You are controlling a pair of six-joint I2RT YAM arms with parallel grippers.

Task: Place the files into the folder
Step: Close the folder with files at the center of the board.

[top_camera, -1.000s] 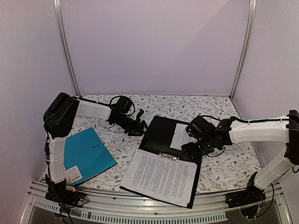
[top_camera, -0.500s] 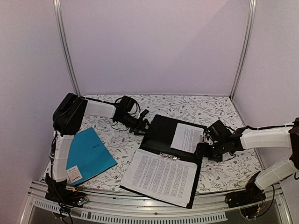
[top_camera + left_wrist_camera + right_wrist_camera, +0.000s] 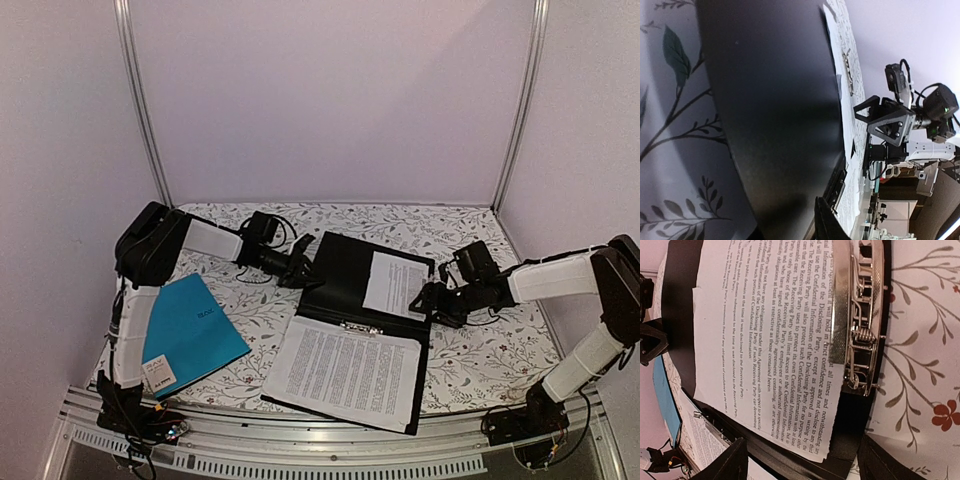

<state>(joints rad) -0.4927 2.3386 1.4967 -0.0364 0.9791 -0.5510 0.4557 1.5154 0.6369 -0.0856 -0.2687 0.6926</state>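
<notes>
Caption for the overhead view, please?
Left gripper and right gripper flank an open black folder bearing printed sheets on a floral table.

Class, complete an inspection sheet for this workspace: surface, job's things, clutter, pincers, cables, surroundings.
Surface: table under a floral-print cloth.
Job's things: black folder lies open; far sheet on its far half, larger near sheet on its near half, silver clip at the fold.
Clutter: teal folder, closed, left of the black one.
Pincers: left pincer at the black folder's left edge, opening unclear; right pincer open at its right edge.
Cables: black cable loop on the left arm.
Surroundings: pale walls, metal posts.
</notes>
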